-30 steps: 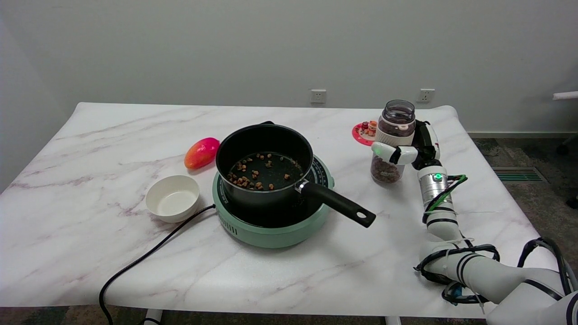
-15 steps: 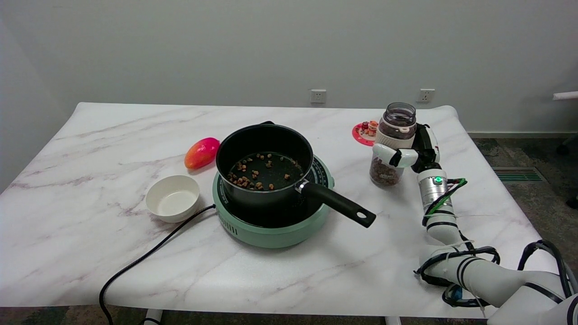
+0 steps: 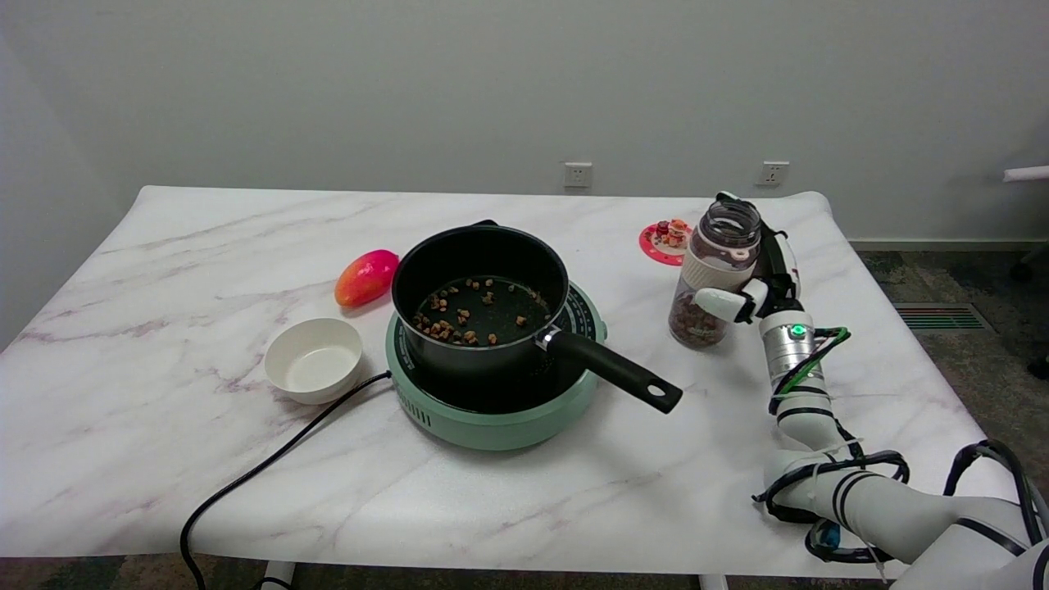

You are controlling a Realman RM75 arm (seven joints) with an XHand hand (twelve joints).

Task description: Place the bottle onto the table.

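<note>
1. Marble-patterned white table [image 3: 164,393] carries everything; near its far right stands the clear bottle [image 3: 713,274], lidless, its lower part filled with brown pellets.
2. Compared with a second ago, the bottle sits a little lower and nearer the pot, and it now looks upright; its base looks to be touching the tabletop, though I cannot be sure it rests flat.
3. Right hand [image 3: 758,274] is behind and to the right of the bottle. Its grip has loosened: the white thumb [image 3: 721,301] that earlier wrapped across the bottle's middle has slid lower and crosses only the right part of the front, while a fingertip now shows above the rim behind the mouth.
4. Whether the hand is still squeezing the bottle or only touching it, I cannot tell from here.
5. Black saucepan [image 3: 483,299] with scattered brown pellets sits on the green hotplate [image 3: 492,410], unchanged; its handle points toward the right front.
6. White bowl [image 3: 313,359], the mango [image 3: 365,277] and the red coaster [image 3: 662,239] with small pieces beyond the bottle lie where they were.
</note>
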